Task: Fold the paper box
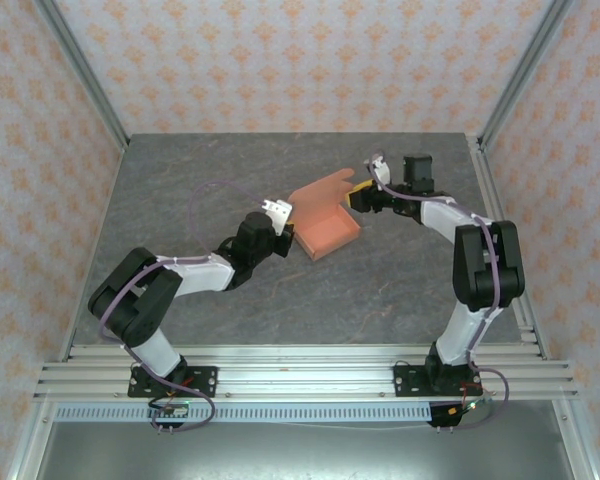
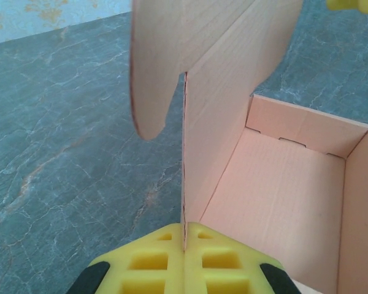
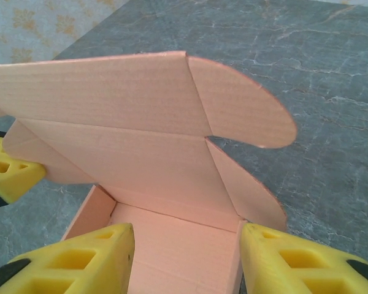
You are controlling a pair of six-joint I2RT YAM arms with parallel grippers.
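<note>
Table (image 1: 230, 300): grey stone-look top. Patterned panels (image 1: 280, 60) close it on three sides, and a slotted rail (image 1: 300, 365) runs along the near edge.

Box (image 1: 330, 232): sits a little right of centre, toward the back half.
- Open room: bare top all round, widest to the left and front. A narrower strip runs to the back panel and the right side.
- Left arm reaches in from front left, right arm from the right. They meet the box from opposite ends.

Box form: salmon tray, open on top.
- Lid (image 1: 320, 190) is raised off the tray's far long side.
- In the right wrist view the lid (image 3: 110, 110) stands behind the tray floor, with a rounded tab (image 3: 245, 104) at its right end.
- A side flap slopes from there down to the tray's right wall.
- Tray edges look straight and the corners squared.

Left gripper (image 1: 283, 228): at the box's left end, pinched tight on the upright panel under the lid.
- In the left wrist view the cardboard edge drops straight into the seam of the gripper (image 2: 184, 242).
- Yellow pads (image 2: 153, 263) are pressed to either face of that edge.
- Tray interior (image 2: 282, 184) lies to the right of the seam.

Right gripper (image 1: 363, 197): at the box's far right end.
- Its own view shows the gripper (image 3: 187, 257) about half spread.
- Yellow fingers (image 3: 80, 257) are both at that end of the tray.
- Cannot tell whether they touch the side walls.
</note>
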